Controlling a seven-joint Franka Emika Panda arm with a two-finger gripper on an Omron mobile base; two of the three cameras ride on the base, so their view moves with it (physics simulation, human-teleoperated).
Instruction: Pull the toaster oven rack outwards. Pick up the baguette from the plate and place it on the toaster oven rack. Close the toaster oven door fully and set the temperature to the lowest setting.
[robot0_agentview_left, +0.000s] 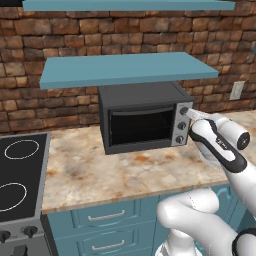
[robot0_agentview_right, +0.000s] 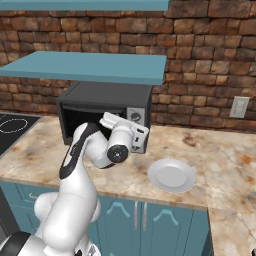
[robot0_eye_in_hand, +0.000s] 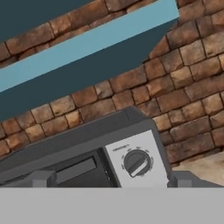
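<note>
toaster oven (robot0_agentview_left: 142, 118): boxy, black, silver knob panel on its right, door (robot0_agentview_left: 141, 126) closed, on counter (robot0_agentview_left: 100, 170) under teal shelf (robot0_agentview_left: 125, 69) | gripper (robot0_eye_in_hand: 109, 177): jaws spread wide, empty, near top knob (robot0_eye_in_hand: 136, 162) | plate (robot0_agentview_right: 171, 175): white, bare, right of oven

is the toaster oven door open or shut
Shut. In the left base view the door stands upright, flush with the front of the toaster oven, its handle bar along the top edge of the dark glass.

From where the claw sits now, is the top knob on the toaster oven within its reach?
Probably yes. The open claw faces the top knob on the toaster oven, with nothing visible between them. The door looks closed, out of its way.
</note>
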